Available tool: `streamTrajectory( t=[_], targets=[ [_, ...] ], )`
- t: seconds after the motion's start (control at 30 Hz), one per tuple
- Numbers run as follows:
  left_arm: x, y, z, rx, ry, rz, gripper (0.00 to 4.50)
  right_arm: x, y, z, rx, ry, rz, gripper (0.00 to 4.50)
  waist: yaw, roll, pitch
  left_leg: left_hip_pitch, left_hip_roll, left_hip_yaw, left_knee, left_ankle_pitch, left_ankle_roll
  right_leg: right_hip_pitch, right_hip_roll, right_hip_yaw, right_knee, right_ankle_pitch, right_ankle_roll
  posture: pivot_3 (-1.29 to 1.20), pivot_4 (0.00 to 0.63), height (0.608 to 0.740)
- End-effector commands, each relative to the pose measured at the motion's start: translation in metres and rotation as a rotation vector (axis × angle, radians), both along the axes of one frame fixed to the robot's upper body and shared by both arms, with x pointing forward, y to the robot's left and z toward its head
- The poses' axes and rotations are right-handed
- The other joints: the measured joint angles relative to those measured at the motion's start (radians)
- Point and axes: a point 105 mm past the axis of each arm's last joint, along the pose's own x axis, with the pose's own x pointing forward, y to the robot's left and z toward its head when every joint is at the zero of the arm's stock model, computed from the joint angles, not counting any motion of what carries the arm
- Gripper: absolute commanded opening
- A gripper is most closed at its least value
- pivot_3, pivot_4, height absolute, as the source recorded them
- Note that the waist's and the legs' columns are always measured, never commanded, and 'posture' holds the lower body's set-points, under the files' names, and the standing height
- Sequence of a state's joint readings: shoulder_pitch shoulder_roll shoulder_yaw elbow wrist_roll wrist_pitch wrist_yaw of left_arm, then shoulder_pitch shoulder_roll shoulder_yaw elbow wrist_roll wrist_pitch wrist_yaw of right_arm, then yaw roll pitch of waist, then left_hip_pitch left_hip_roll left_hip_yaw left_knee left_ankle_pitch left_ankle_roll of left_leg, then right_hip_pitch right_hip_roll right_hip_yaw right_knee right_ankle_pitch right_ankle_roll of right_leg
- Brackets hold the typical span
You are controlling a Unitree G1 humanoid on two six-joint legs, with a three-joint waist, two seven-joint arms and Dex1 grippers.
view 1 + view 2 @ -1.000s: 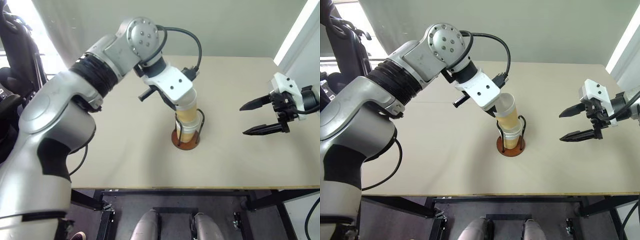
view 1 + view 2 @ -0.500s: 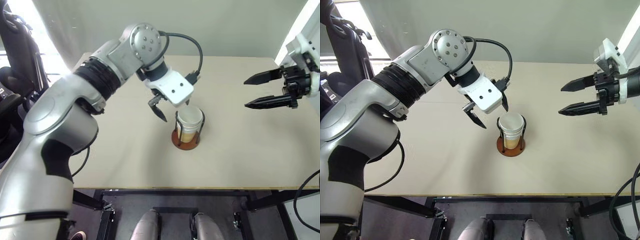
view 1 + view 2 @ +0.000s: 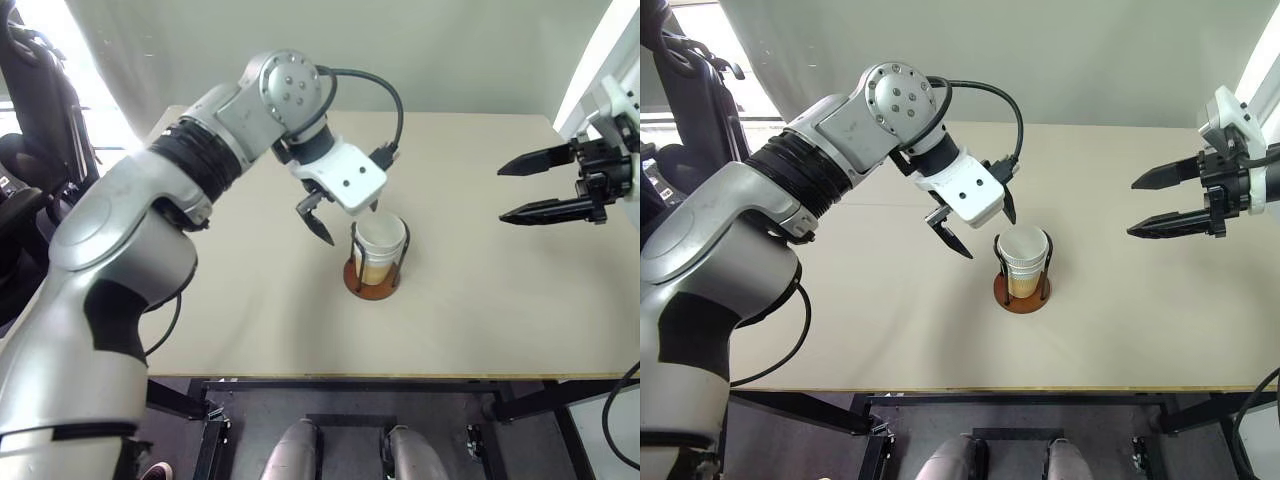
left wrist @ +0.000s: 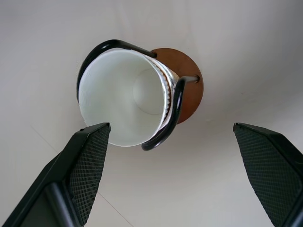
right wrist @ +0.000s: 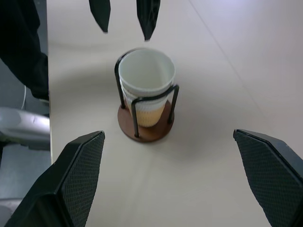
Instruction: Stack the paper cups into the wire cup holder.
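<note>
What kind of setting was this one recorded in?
Probably a lab or test room: a plain beige table on a dark metal frame against a bare wall, holding just the paper cups nested in the wire cup holder.

Bright, even daylight – strongest from a window past the table's (image 3: pixel 250 330) far-left corner, blown out to white there; a second pale glare strip by the far-right corner. Shadows soft & faint. Head views bend at the edges. Right wrist view slightly soft; its own pincer fingers (image 5: pixel 75 184) fairly sharp up close.
</note>
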State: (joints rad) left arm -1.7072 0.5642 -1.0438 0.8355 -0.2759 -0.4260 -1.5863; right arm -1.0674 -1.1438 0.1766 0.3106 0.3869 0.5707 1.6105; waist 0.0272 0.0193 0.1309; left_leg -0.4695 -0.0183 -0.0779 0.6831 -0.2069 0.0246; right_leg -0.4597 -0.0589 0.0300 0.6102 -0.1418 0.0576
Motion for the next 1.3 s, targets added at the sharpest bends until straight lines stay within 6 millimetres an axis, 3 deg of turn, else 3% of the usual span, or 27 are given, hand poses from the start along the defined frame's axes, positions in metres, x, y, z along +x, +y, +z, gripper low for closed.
streamTrajectory(
  t=[0.03, 0.2, 0.4, 0.53, 0.7, 0.83, 0.97, 1.1, 1.3],
  targets=[
    [-0.001, -0.007, 0.029, -0.093, -0.015, 0.019, 4.46, -0.005, -0.002, 0.009, -0.022, -0.047, 0.009, 4.5, 0.0, 0.0, 0.0, 0.0, 0.0, 0.0, 0.0, 0.0, 0.0, 0.0, 0.0, 0.0, 0.0, 0.0, 0.0, 0.0, 0.15, 0.74],
    [0.004, -0.006, 0.059, -0.339, 0.064, 0.119, 4.46, -0.007, -0.003, 0.008, -0.027, -0.047, 0.008, 4.5, -0.002, 0.0, 0.0, 0.0, 0.0, 0.001, -0.001, 0.0, 0.0, 0.0, 0.001, 0.0, 0.0, 0.0, 0.0, 0.0, 0.15, 0.74],
    [0.0, 0.022, 0.106, -0.751, 0.331, 0.275, 4.46, -0.013, -0.008, -0.002, -0.032, -0.014, -0.022, 4.5, -0.007, 0.002, 0.001, 0.0, 0.0, 0.003, -0.003, 0.0, 0.0, -0.001, 0.002, 0.0, 0.0, -0.002, 0.0, 0.0, 0.15, 0.74],
    [0.007, 0.049, 0.123, -1.033, 0.464, 0.401, 4.46, -0.006, -0.017, -0.008, -0.027, -0.022, -0.093, 4.5, -0.01, 0.003, 0.0, 0.0, 0.0, 0.003, -0.003, 0.0, 0.0, -0.002, 0.001, 0.0, 0.0, -0.004, 0.0, 0.0, 0.15, 0.74],
    [0.036, 0.099, 0.097, -1.263, 0.372, 0.662, 4.46, 0.02, -0.03, -0.005, 0.003, -0.113, -0.229, 4.5, -0.017, 0.007, 0.001, 0.01, 0.001, 0.005, -0.004, 0.001, -0.001, 0.004, 0.003, 0.002, 0.001, -0.004, -0.001, 0.0, 0.15, 0.74],
    [0.052, 0.121, 0.072, -1.364, 0.22, 0.821, 4.46, 0.05, -0.039, -0.004, 0.054, -0.186, -0.368, 4.5, -0.021, 0.007, 0.002, 0.016, 0.003, 0.005, -0.003, 0.003, -0.001, 0.008, 0.003, 0.003, 0.004, -0.002, -0.002, 0.0, 0.15, 0.74],
    [0.06, 0.134, 0.052, -1.357, 0.047, 0.876, 4.46, 0.067, -0.04, -0.007, 0.1, -0.228, -0.437, 4.5, -0.018, 0.007, 0.002, 0.017, 0.002, 0.004, -0.003, 0.006, -0.001, 0.009, 0.003, 0.002, 0.004, 0.001, -0.004, 0.0, 0.15, 0.74],
    [0.064, 0.142, 0.038, -1.352, 0.065, 0.933, 4.46, 0.088, -0.046, -0.007, 0.169, -0.324, -0.568, 4.5, -0.016, 0.007, 0.002, 0.016, 0.002, 0.003, -0.004, 0.009, -0.003, 0.008, 0.003, 0.002, 0.004, 0.004, -0.006, 0.0, 0.15, 0.74],
    [0.062, 0.146, 0.027, -1.385, 0.105, 0.932, 4.46, 0.094, -0.05, -0.014, 0.236, -0.369, -0.621, 4.5, -0.016, 0.007, 0.002, 0.017, 0.001, 0.003, -0.008, 0.01, -0.005, 0.007, 0.003, 0.002, 0.004, 0.006, -0.008, 0.0, 0.15, 0.74]
  ],
)
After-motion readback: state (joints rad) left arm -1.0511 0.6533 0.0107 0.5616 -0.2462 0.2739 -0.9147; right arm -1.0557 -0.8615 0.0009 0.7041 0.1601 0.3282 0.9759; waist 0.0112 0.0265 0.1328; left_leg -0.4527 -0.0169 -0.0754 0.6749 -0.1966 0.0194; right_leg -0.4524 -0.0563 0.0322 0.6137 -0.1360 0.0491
